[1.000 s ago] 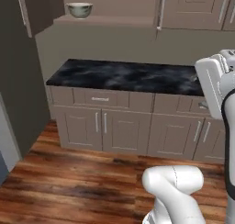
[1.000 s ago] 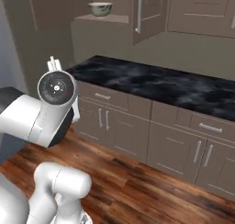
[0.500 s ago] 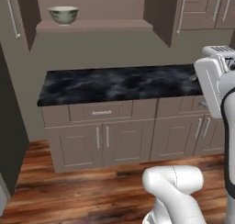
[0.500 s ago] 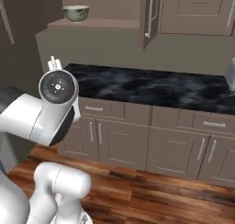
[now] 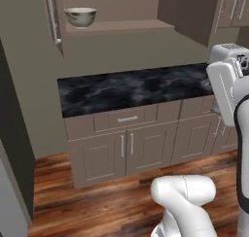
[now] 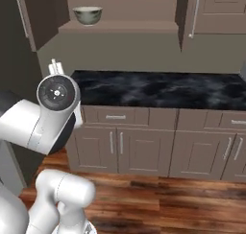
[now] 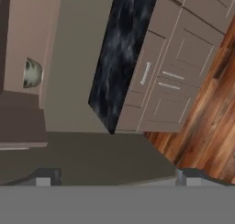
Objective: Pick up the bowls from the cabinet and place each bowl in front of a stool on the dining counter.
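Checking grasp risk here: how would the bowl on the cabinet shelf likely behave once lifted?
The bowl looks rigid and glazed, so probably slippery and chip-prone. Its small foot and flaring sides suggest it could tip if nudged at the rim. It sits upright on the cabinet shelf, seemingly empty.

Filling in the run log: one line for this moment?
phase: approaching cabinet | bowl: on open shelf, untouched | gripper: open, empty

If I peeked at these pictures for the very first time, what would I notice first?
Probably the cream-olive bowl, sitting alone on the shelf of the open cabinet high on the wall. Below it, the black, cloudy countertop stands out over the beige drawers and doors. You would also spot the robot's big white arm close to the camera, above the wooden floor.
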Controlling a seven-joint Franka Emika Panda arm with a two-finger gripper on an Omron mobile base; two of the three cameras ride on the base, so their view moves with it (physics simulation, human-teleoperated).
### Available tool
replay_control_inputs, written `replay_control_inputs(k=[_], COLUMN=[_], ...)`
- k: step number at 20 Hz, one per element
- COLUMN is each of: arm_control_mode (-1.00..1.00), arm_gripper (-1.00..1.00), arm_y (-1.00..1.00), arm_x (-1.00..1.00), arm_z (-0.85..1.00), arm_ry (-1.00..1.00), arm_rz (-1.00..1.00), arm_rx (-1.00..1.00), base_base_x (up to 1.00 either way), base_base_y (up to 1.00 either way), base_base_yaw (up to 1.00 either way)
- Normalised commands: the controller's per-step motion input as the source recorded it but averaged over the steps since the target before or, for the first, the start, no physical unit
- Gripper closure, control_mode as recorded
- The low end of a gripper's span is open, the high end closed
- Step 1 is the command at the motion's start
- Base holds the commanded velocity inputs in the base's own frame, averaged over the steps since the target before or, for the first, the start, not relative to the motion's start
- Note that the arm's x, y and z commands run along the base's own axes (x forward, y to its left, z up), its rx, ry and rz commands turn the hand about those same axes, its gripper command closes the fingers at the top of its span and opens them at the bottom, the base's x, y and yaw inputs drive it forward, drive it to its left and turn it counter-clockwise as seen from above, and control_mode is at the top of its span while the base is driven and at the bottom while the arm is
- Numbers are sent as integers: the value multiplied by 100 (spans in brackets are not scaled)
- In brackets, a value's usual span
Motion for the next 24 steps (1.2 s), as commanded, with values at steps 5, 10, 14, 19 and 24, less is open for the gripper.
replay_control_inputs(k=[5,10,14,19,24], arm_control_mode=[100,100,100,100,100], arm_gripper=[-100,-100,-100,-100,-100], arm_y=[0,0,0,0,0], arm_x=[0,0,0,0,0], arm_z=[0,0,0,0,0], arm_ry=[0,0,0,0,0], arm_rz=[0,0,0,0,0], arm_rx=[0,0,0,0,0], base_base_x=[74,91,64,27,38], base_base_y=[45,8,39,39,47], base_base_yaw=[-12,0,0,0,8])
